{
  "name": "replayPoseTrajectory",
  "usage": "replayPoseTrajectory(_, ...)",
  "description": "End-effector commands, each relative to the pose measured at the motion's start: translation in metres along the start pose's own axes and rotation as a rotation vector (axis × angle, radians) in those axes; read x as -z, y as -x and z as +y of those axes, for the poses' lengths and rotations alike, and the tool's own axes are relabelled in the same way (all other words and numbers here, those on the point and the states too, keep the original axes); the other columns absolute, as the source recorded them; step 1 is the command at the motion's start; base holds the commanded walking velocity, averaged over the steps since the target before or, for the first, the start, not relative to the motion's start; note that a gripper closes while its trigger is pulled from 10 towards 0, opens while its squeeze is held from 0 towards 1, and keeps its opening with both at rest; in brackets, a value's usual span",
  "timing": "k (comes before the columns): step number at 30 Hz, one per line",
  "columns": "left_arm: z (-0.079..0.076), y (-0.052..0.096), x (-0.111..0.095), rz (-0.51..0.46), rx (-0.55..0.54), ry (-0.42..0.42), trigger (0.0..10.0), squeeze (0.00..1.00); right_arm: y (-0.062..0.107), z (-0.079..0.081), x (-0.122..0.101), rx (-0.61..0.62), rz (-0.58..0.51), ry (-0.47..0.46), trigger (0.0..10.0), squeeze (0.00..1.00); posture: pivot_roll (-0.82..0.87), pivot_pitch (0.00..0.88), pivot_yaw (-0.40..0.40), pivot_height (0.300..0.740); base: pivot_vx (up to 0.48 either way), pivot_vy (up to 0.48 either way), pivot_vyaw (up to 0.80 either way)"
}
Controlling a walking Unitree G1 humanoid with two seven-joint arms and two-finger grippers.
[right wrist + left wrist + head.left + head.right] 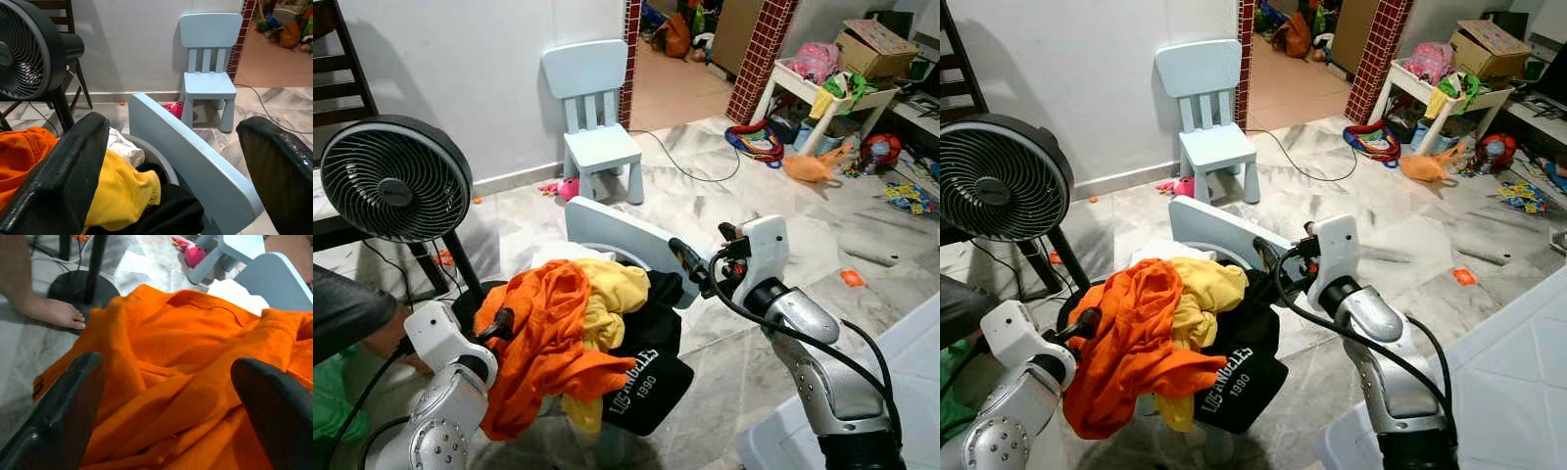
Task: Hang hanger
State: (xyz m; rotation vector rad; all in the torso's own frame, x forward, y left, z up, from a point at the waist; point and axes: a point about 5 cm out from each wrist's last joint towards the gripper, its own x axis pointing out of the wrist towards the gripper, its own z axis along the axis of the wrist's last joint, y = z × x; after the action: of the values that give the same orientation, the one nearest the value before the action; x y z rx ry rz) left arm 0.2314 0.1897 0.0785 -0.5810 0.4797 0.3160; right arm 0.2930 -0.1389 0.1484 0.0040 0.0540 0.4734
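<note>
My left gripper [166, 396] hovers wide open over the crumpled orange shirt [543, 338] at lower centre, heaped with yellow [607, 294] and black clothes [646, 377]. My right gripper [176, 166] gapes wide. I can't make out any hanger.

A heap of orange, yellow and black garments [578, 333] lies centred in the round grey basket [146, 149]. Behind it leans the pale-blue flat board [626, 235]. The black pedestal fan [396, 179] stands left; the pale-blue child's chair [597, 117] stands behind, against the wall.
</note>
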Motion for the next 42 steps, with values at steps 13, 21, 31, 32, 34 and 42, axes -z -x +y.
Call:
replayPoseTrajectory(13, -0.043, -0.01, -0.003, 0.006, 0.152, 0.044, 10.0, 0.0, 0.001, -0.002, 0.0, 0.013, -0.004, 0.014, 10.0, 0.0, -0.09, 0.087, -0.057, 0.74, 0.0, 0.0, 0.0)
replayPoseTrajectory(21, -0.035, -0.016, 0.0, 0.027, 0.135, 0.055, 0.0, 0.0, 0.0, -0.003, 0.0, 0.016, -0.004, 0.016, 10.0, 0.0, -0.09, 0.09, -0.06, 0.74, 0.0, 0.0, 0.0)
replayPoseTrajectory(31, -0.032, -0.034, -0.015, 0.003, 0.158, 0.039, 0.0, 0.0, 0.001, -0.003, 0.001, 0.018, -0.001, 0.022, 10.0, 0.0, -0.1, 0.09, -0.063, 0.74, 0.0, 0.0, 0.0)
replayPoseTrajectory(32, -0.033, -0.035, -0.017, 0.0, 0.166, 0.04, 0.1, 0.0, 0.001, -0.003, 0.001, 0.019, -0.001, 0.023, 10.0, 0.0, -0.11, 0.09, -0.063, 0.74, 0.0, 0.0, 0.0)
replayPoseTrajectory(34, -0.034, -0.037, -0.018, -0.002, 0.172, 0.038, 1.1, 0.0, 0.001, -0.003, 0.001, 0.02, -0.001, 0.024, 10.0, 0.0, -0.11, 0.091, -0.063, 0.74, 0.0, 0.0, 0.0)
replayPoseTrajectory(42, -0.041, -0.044, -0.008, 0.052, 0.207, 0.031, 0.0, 0.0, 0.002, -0.003, 0.0, 0.022, -0.001, 0.028, 10.0, 0.0, -0.11, 0.093, -0.063, 0.74, 0.0, 0.0, 0.0)
